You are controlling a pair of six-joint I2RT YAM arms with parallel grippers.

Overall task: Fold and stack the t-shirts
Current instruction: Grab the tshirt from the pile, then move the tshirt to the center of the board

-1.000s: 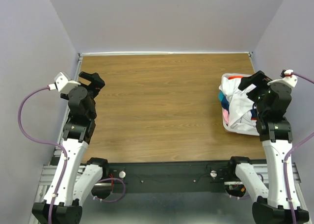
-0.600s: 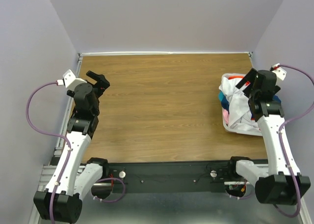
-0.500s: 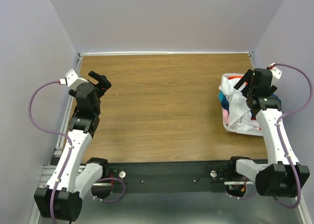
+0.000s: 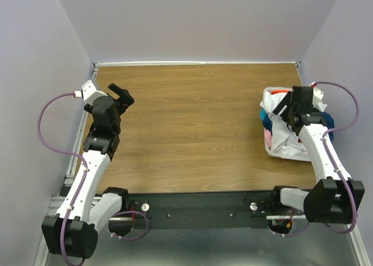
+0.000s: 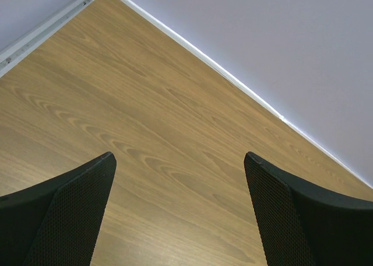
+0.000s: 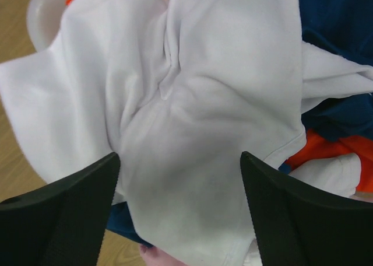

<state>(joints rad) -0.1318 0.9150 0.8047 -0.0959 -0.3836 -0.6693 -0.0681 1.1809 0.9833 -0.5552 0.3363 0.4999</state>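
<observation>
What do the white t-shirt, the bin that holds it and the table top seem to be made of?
White t-shirt: soft matte cloth, probably a cotton knit; it bunches into loose folds and creases.
Bin: probably white plastic; the rim looks smooth, rounded and slightly glossy.
Table top: wood or wood-look laminate with a smooth finish; it shows even brown grain lines, and I cannot tell which it is.

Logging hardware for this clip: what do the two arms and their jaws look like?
Both arms match: the left arm and right arm have white shell links with black joints, wrists and base motors. A purple cable loops to a small white camera housing at each wrist. The jaws are black, broad and tapering, with finely dotted inner faces.
</observation>
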